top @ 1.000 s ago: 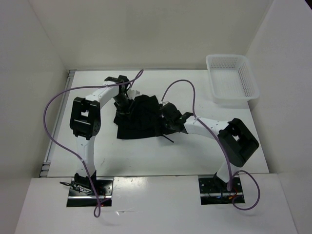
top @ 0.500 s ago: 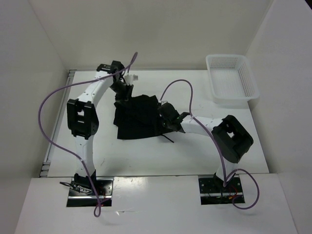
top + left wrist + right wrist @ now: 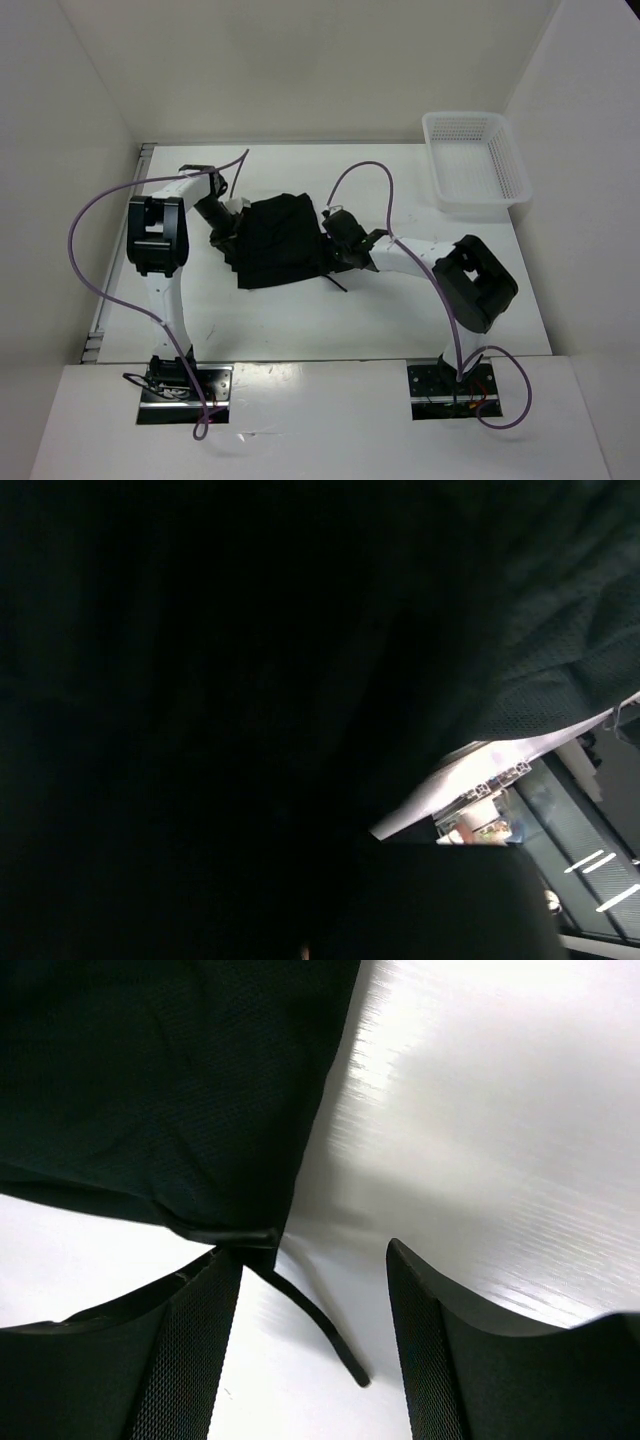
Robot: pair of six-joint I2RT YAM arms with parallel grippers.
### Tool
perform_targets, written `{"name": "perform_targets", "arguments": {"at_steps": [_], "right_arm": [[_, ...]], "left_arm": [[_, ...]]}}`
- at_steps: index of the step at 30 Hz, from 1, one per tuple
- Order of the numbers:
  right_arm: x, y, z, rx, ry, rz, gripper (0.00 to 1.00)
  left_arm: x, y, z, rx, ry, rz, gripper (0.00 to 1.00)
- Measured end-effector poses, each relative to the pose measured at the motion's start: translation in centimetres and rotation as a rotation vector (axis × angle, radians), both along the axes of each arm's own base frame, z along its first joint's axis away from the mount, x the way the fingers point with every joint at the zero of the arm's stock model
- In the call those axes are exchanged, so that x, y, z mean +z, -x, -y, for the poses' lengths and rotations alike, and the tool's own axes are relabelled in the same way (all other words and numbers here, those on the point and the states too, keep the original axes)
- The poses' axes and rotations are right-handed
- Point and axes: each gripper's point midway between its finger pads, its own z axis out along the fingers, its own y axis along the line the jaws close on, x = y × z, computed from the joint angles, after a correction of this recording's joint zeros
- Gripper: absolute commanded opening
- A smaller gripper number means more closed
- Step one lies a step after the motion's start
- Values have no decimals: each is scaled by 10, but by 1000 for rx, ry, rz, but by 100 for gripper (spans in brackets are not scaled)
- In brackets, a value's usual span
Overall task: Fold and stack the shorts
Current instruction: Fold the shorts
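The black shorts (image 3: 280, 240) lie bunched in the middle of the table. My left gripper (image 3: 222, 222) is at their left edge, shut on the fabric. In the left wrist view black cloth (image 3: 200, 680) fills nearly everything and hides the fingers. My right gripper (image 3: 336, 254) is at the shorts' lower right corner and stands open. In the right wrist view the corner of the shorts (image 3: 160, 1080) touches the left finger (image 3: 190, 1350). The thin drawstring (image 3: 315, 1325) trails on the table between the two fingers of the right gripper (image 3: 311, 1253), ungripped.
A white mesh basket (image 3: 475, 160) stands at the back right corner. White walls close the table on the left, back and right. Purple cables arc above both arms. Bare white tabletop (image 3: 300, 320) lies in front of the shorts.
My left arm swung left and its gripper closed on the shorts' left edge, tugging the cloth slightly left. My right gripper edged in toward the lower right corner.
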Motion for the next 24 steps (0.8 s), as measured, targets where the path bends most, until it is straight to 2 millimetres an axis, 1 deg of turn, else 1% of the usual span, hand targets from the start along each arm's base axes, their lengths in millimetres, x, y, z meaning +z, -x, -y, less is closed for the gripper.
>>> {"name": "perform_targets", "arguments": {"at_steps": [2,3,4,5,7,8,11,12,14,15,16,18,19,20,21,22,24], "right_arm": [[2,0,2,12,12,8,65],[5,0,3,18,14,15,65],[9,0,4,23,15,21,62],[15,-1,3,27,13,30,55],[31,-6,-3,41,-13,59,46],[40,-9,-7,47,-31,77,36],[74,-23,-25,68,-102,141,20],[83,-28,-30,71,-123,162,12],[96,-37,-41,77,-152,186,6],[100,-43,-48,80,-164,191,0],[101,-49,-55,83,-169,193,0],[92,-62,-67,81,-164,182,0],[80,-68,-73,81,-154,165,0],[68,-70,-75,81,-140,146,0],[51,-70,-74,80,-116,115,0],[32,-65,-72,80,-89,73,0],[-3,-51,-61,75,-37,-2,0]], "left_arm": [[-1,-1,-2,8,4,-3,10],[-1,-1,-2,9,5,-1,10],[-1,-1,-2,9,4,1,11],[-1,-2,-3,12,5,2,12],[-1,-2,-4,14,4,3,12],[-1,-2,-4,14,4,3,13],[-1,-3,-4,16,3,4,13],[-1,-3,-4,17,4,4,13],[-1,-3,-6,20,4,4,13],[-1,-4,-6,22,5,5,13],[0,-4,-7,25,4,7,13],[1,-6,-10,34,5,13,13],[2,-7,-12,40,4,17,13],[3,-8,-14,46,4,20,13],[5,-9,-17,54,4,28,15],[6,-9,-20,60,1,37,16],[8,-9,-28,79,-7,49,20]]}}
